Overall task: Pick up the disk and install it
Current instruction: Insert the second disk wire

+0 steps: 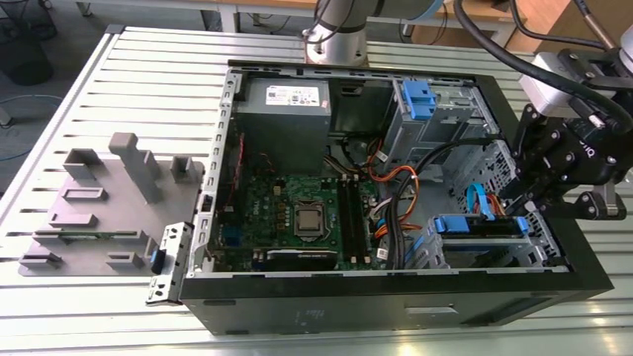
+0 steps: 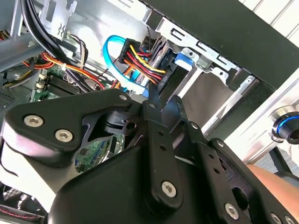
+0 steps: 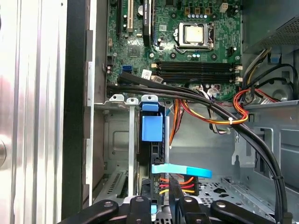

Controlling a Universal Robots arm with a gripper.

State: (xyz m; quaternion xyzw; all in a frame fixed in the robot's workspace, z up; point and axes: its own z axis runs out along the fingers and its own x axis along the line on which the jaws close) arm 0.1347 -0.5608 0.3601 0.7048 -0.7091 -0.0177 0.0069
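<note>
The disk (image 3: 152,150) stands on its thin edge in the grey cage (image 3: 117,135), in a corner of the case (image 1: 396,305) in the exterior view. In the first wrist view your claw (image 3: 160,205) hangs right over that corner. Its fingers are apart and hold nothing. The disk's long side runs straight away from the claw, toward the middle of the case. Coloured wires (image 3: 176,179) plug into the disk's end by the claw. Black cables (image 3: 210,100) cross the case near the far end, so room there looks tight.
</note>
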